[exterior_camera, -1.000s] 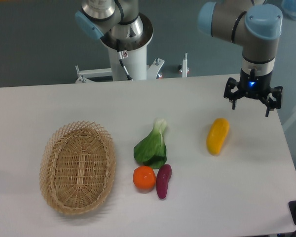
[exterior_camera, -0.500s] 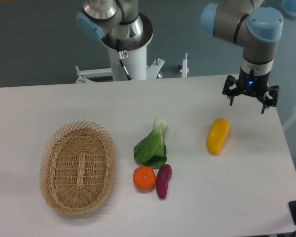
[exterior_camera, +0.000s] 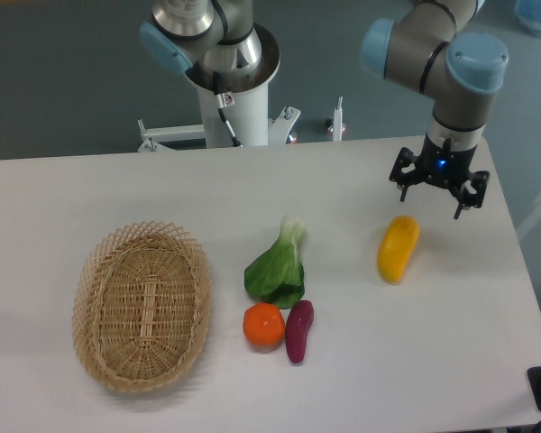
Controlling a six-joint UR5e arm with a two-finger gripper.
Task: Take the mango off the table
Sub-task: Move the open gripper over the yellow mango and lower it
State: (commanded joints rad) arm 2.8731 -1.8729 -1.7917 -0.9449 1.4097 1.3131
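The mango [exterior_camera: 398, 248] is a yellow, elongated fruit lying on the white table [exterior_camera: 451, 325], right of centre. My gripper [exterior_camera: 430, 198] hangs above the table just behind and to the right of the mango, apart from it. Its black fingers [exterior_camera: 402, 193] are spread wide, open, with nothing between them.
A wicker basket [exterior_camera: 142, 305] sits at the left. A green leafy vegetable [exterior_camera: 277, 267], a round orange [exterior_camera: 263, 326] and a purple sweet potato [exterior_camera: 298, 330] lie together in the middle. The table's right edge runs close behind the gripper.
The gripper has moved left and down, coming closer to the mango's far end. The mango and other items have not moved.
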